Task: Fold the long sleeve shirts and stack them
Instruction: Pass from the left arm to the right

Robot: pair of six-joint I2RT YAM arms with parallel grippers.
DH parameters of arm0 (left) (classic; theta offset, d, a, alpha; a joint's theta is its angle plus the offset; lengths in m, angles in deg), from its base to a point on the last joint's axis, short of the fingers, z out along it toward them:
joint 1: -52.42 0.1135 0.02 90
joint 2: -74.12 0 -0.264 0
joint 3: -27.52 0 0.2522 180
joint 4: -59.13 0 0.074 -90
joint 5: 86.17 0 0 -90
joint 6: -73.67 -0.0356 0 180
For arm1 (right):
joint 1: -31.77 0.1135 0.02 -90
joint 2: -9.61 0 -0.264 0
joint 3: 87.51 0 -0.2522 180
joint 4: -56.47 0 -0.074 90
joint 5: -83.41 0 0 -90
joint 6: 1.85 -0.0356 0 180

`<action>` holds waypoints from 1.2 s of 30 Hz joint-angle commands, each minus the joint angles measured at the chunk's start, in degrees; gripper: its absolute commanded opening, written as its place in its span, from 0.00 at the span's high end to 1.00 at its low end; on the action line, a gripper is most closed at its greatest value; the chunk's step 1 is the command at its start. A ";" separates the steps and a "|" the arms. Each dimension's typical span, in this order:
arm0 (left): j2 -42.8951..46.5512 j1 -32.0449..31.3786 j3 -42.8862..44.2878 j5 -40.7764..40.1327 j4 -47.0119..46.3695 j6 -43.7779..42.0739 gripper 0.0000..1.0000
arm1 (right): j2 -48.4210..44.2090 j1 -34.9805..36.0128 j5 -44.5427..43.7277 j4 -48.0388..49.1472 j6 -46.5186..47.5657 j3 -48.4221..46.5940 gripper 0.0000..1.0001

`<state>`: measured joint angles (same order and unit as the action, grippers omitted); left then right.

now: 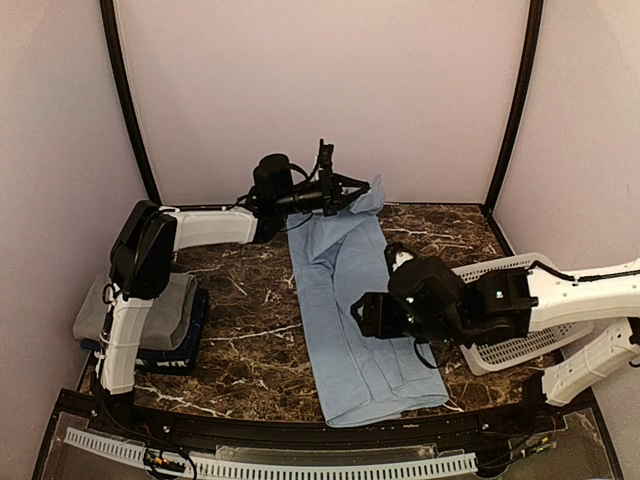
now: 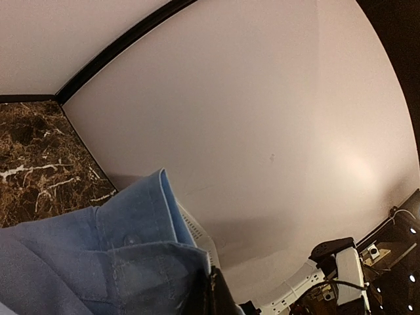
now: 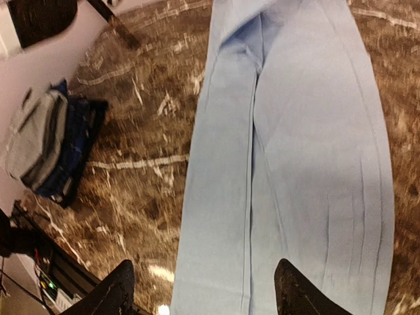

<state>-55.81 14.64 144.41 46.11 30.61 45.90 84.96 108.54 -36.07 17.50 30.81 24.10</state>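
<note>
The light blue shirt (image 1: pixel 350 300) lies as a long narrow strip down the middle of the marble table. My left gripper (image 1: pixel 345 190) is shut on its far collar end (image 2: pixel 131 249) and holds that end lifted near the back wall. My right gripper (image 3: pixel 203 289) is open and hovers over the strip's right side (image 3: pixel 302 151), with nothing between its fingers. The grey shirt (image 1: pixel 150 315) lies folded on the dark navy one (image 1: pixel 190 335) at the left edge; both show in the right wrist view, the grey shirt (image 3: pixel 36 141) on the navy shirt (image 3: pixel 72 151).
A white lattice basket (image 1: pixel 510 330) stands at the right under my right arm. The table's front rail (image 1: pixel 300 440) runs along the near edge. Pale walls close the back and sides.
</note>
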 commanded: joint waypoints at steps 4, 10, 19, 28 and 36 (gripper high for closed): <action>10.85 -0.10 -4.21 5.99 1.57 -5.53 1.00 | -9.97 -17.86 7.26 14.81 27.29 -2.49 0.31; 11.97 -0.04 -5.91 12.62 4.78 -8.30 1.00 | -9.51 -32.88 25.16 19.55 41.42 -3.81 0.29; 13.89 -0.08 -7.14 21.94 12.95 -16.58 1.00 | -7.86 -39.78 45.92 27.10 52.84 -3.79 0.27; 15.89 -0.01 -5.00 27.87 35.00 -34.62 1.00 | -8.21 -39.79 51.11 25.90 62.33 -2.03 0.20; 16.22 -0.10 -4.76 31.52 49.10 -46.69 1.00 | -6.30 -37.94 56.46 26.00 71.16 0.52 0.24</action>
<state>-43.44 14.64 138.11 73.28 68.64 9.18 77.18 69.22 16.89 41.60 95.77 23.21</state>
